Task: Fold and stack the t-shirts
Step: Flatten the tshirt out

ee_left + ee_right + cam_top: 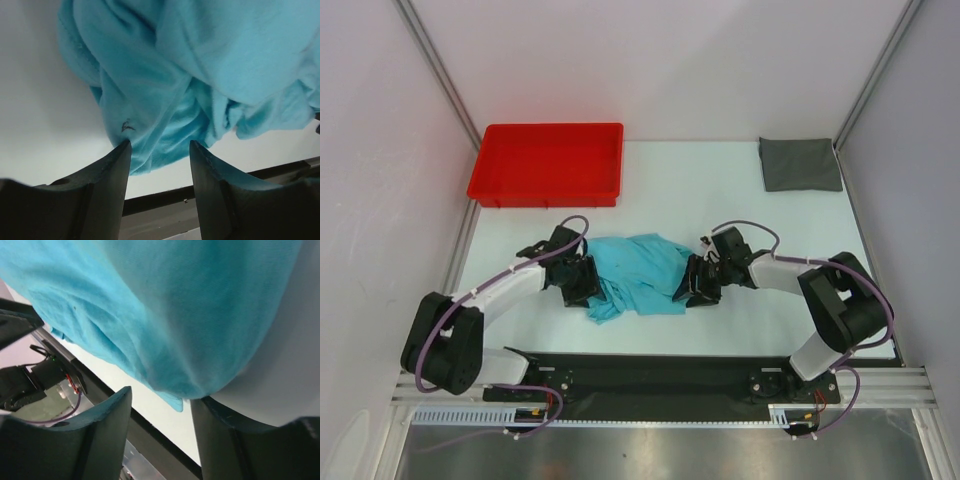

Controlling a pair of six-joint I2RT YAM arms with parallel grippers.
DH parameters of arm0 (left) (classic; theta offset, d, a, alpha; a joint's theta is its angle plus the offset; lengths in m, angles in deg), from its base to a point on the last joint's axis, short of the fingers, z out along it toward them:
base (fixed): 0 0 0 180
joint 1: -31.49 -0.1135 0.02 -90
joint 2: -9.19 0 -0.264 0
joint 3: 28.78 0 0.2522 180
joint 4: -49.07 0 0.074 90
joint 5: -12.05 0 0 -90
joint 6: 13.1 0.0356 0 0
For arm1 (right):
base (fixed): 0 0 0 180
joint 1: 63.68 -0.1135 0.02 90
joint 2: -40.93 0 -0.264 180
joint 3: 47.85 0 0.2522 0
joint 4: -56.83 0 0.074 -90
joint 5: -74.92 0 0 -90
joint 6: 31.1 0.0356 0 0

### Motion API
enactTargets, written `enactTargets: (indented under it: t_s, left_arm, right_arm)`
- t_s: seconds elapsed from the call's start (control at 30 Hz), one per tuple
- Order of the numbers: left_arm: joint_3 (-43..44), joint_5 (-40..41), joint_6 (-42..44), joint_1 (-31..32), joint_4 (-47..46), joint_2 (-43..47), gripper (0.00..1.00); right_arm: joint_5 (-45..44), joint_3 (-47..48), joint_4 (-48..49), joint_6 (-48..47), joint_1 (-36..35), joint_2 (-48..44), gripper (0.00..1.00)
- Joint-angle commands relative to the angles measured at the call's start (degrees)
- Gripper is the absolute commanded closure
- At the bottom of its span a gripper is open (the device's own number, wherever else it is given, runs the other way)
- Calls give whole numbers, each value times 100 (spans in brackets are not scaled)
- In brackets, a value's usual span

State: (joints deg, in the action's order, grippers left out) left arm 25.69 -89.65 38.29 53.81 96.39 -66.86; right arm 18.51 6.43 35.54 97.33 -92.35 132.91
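The turquoise t-shirt [642, 270] lies crumpled in the middle of the white table. My left gripper [590, 285] is at its left edge and my right gripper [692, 285] at its right edge. In the left wrist view the left gripper [160, 142] has its jaws apart, and a fold of the turquoise t-shirt [165, 90] reaches just between the tips. In the right wrist view the right gripper [162, 395] is also apart. The turquoise t-shirt [165, 310] bulges over its tips and rests against the right finger [220, 420]. The dark grey t-shirt [800, 163] lies folded at the back right.
A red tray [548, 163] stands at the back left of the table. A black base rail [660, 375] runs along the near edge just in front of the shirt. Metal frame posts and pale walls close in both sides.
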Motion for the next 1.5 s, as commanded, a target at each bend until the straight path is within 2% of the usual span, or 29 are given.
enactTargets:
  t_s: [0.0, 0.23, 0.33, 0.4, 0.43, 0.5, 0.53, 0.6, 0.63, 0.83, 0.87, 1.03, 1.17, 1.2, 1.3, 1.47]
  left_arm:
    - [-98, 212, -287, 70, 89, -85, 44]
    - [-212, 186, -366, 70, 45, -208, 43]
    - [-379, 238, -393, 79, -68, -156, 44]
    - [-397, 335, -332, 79, -69, -164, 50]
    - [-362, 483, -305, 79, -26, -191, 58]
    - [-318, 625, -218, 79, 10, -217, 66]
    - [-248, 765, -191, 79, 54, -252, 80]
    - [-108, 967, -68, 79, 167, -287, 97]
    - [119, 1107, -33, 79, 386, -287, 100]
    - [1278, 2373, 362, 79, 1353, 344, 100]
    - [1456, 2531, 415, 79, 1494, 424, 100]
    - [2632, 3235, 846, 70, 2093, 592, 99]
    - [3074, 3324, 890, 70, 2365, 626, 100]
    - [3170, 3359, 882, 70, 2374, 670, 100]
    - [3425, 3560, 969, 70, 2348, 942, 100]
    - [4646, 4245, 1180, 61, 2506, 917, 100]
  right_arm:
    - [-159, -193, 287, 138, -104, 197, 44]
    - [-361, -412, 252, 270, -218, -66, 48]
    - [-414, -491, 269, 270, -227, -93, 57]
    - [-414, -527, 400, 296, -245, -14, 65]
    - [-431, -535, 428, 287, -236, -5, 74]
    - [-502, -518, 393, 270, -236, 39, 84]
    - [-554, -501, 375, 252, -227, 13, 91]
    - [-651, -457, 165, 208, -219, -153, 100]
    - [-756, -361, 25, 104, -166, -259, 100]
    - [-1432, 360, -1942, -529, 378, -1628, 100]
    - [-1512, 500, -2467, -765, 675, -1805, 100]
    - [-1592, 1817, -3666, -1461, 1801, -2491, 100]
    - [-1258, 2917, -4404, -1716, 2558, -2615, 100]
    - [-1345, 3406, -4528, -1786, 2620, -2607, 100]
    - [-1722, 4050, -4889, -1831, 2647, -2589, 100]
    - [-2277, 5709, -5232, -1638, 2822, -2282, 100]
